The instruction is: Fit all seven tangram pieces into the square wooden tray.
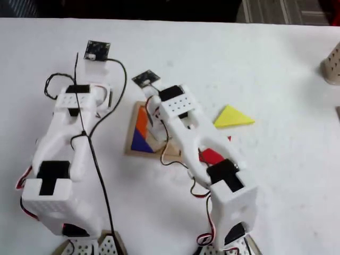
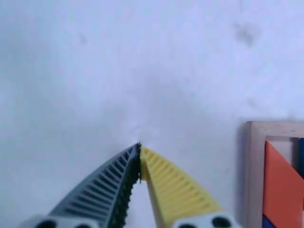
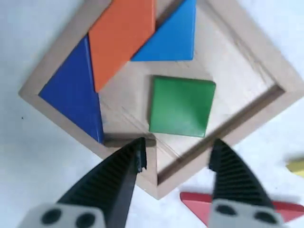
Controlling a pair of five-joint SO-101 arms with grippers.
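Note:
The square wooden tray (image 3: 247,45) holds a dark blue triangle (image 3: 73,92), an orange parallelogram (image 3: 121,35), a light blue triangle (image 3: 173,35) and a green square (image 3: 180,105). My right gripper (image 3: 178,154) hangs open above the tray's corner, just short of the green square, with nothing between its fingers. A red piece (image 3: 202,204) lies on the table outside that corner, and a yellow triangle (image 1: 234,117) lies farther right of the tray (image 1: 130,139). My left gripper (image 2: 139,148) is shut and empty over bare table, left of the tray's rim (image 2: 255,156).
A beige perforated object (image 1: 332,66) stands at the right table edge. Black cables (image 1: 101,175) trail along the left arm. Both arm bases sit at the table's front edge. White tabletop stretches open at the back and right.

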